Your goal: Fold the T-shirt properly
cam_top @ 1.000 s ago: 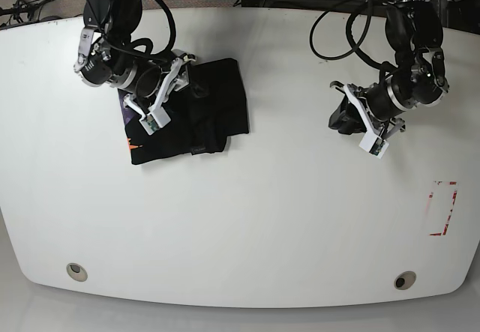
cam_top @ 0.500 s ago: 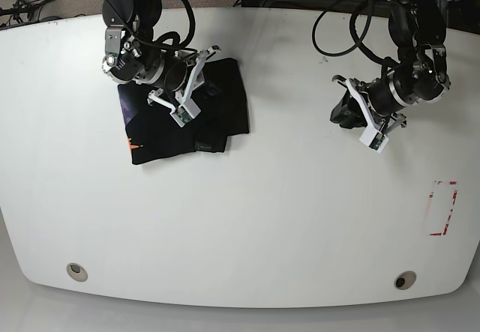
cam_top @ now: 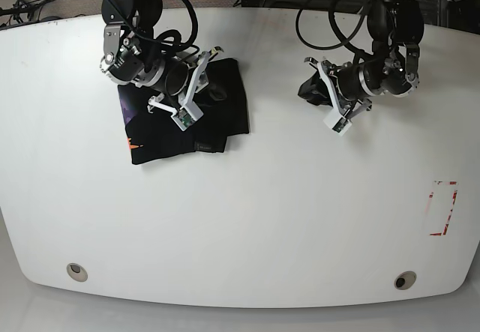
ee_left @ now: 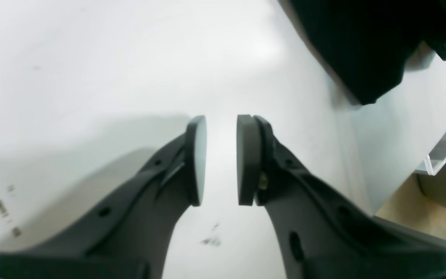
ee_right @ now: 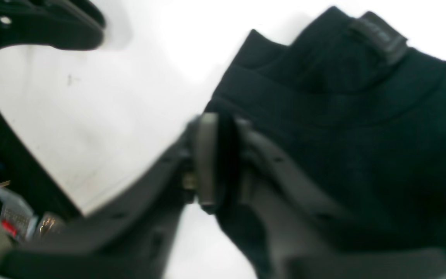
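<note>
T-shirt [cam_top: 184,115] on the bench [cam_top: 247,219] at ten o'clock, right end effector [cam_top: 196,92] over it, left end effector [cam_top: 315,92] at two o'clock, well apart

The black soft-fabric short-sleeved T-shirt [cam_top: 187,118] is lying folded into a compact, roughly rectangular bundle on the far side of the white tabletop [cam_top: 247,219]. It's looking a bit lumpy, with layered edges overlapping along the near side. A purple patch and a small orange bit of print are peeking out at one end of it.
</note>
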Motion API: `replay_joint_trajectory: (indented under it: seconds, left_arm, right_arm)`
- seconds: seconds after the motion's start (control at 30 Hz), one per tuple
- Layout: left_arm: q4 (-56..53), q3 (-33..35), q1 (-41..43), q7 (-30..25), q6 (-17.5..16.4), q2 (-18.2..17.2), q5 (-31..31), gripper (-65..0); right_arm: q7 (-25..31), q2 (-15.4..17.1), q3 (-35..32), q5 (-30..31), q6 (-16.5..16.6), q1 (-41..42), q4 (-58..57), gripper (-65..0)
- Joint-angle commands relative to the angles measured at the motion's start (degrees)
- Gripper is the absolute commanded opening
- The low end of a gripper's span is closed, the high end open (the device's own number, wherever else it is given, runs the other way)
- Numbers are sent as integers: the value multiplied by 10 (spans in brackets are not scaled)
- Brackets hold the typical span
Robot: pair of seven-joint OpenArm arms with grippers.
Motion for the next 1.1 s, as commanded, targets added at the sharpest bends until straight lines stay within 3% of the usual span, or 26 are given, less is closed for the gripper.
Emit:
replay_joint_trajectory:
  seconds: [0.0, 0.1, 0.17, 0.47, 0.57, 0.63, 0.77, 0.87, 0.97, 1.07]
  left_arm:
    - [8, 2, -5, -14, -2, -3, -12, -536]
    - [9, 1, -5, -14, -2, -4, -12, -536]
    - [9, 0, -5, -14, -2, -4, -12, -536]
    - [10, -2, 5, -14, -2, -4, -12, -536]
    - [10, -2, 7, -14, -2, -5, -12, -536]
    - [10, -2, 9, -14, -2, -5, -12, -536]
    - [9, -2, 13, -14, -2, -6, -12, -537]
    - [10, -2, 13, -14, -2, -6, -12, -537]
    - [9, -2, 13, -14, -2, -6, -12, -537]
    - [9, -2, 13, -14, -2, -7, -12, -537]
  right_arm:
    - [12, 2, 4, 8, 3, 4, 10, -390]
    - [13, 2, 1, 8, 3, 4, 9, -268]
    - [15, 2, 0, 8, 3, 5, -2, -239]
    - [80, 37, -28, 4, 3, 21, -48, -235]
    - [112, 51, -58, -22, -3, 21, -50, -235]
    - [132, 53, -75, -59, -21, 20, -50, -235]
    - [151, 47, -86, -123, -24, 17, -51, -238]
    - [151, 46, -87, -141, -25, 17, -51, -296]
    - [173, 46, -84, -149, -27, 18, -53, -438]
    - [182, 47, -83, -150, -35, 20, -70, -477]
